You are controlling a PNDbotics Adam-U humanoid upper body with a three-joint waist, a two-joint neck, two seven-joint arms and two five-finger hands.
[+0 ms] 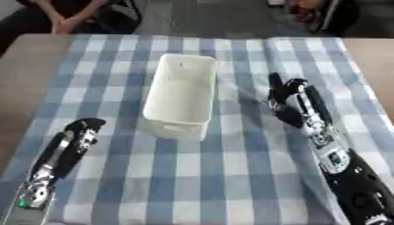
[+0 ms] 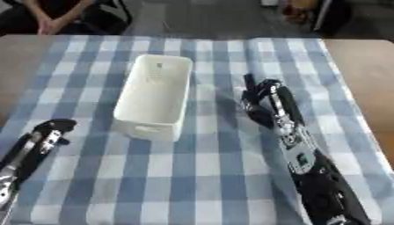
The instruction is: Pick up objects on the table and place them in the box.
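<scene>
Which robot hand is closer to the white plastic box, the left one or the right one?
The left robot hand is closer, at the lower left, off the near corner of the white rectangular plastic box. The right robot hand lies beside its long right wall.

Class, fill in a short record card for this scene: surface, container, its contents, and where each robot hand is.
Surface: blue and white checked cloth on a table
Container: white box, upright, near the middle
Contents: nothing visible inside
Left hand: lower left, over the cloth, apart from the box, holding nothing
Right hand: right of the box, apart from it, fingers partly curled; no object seen in it
</scene>
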